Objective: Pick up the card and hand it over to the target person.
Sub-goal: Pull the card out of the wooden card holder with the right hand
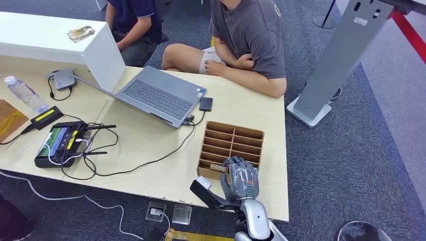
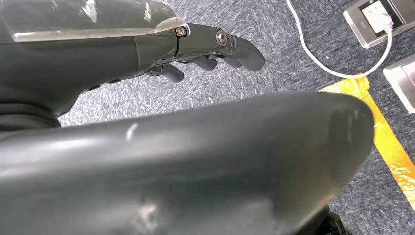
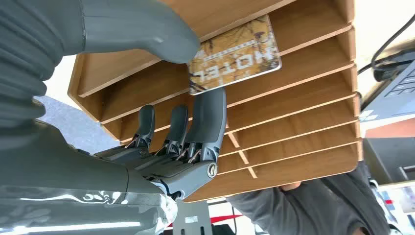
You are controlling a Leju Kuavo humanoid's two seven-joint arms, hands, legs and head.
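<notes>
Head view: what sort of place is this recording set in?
Probably an office or lab arranged as a mock hotel front desk. A pale wooden desk on grey carpet carries an open laptop and a slotted wooden card rack; the right robot hand pinches a card printed "HOTEL".

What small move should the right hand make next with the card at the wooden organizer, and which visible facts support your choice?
Probably lift the card straight out of the wooden organizer. The right hand pinches its end between thumb and a finger, and most of the card shows clear of its slot; the person sits beyond the table.
</notes>
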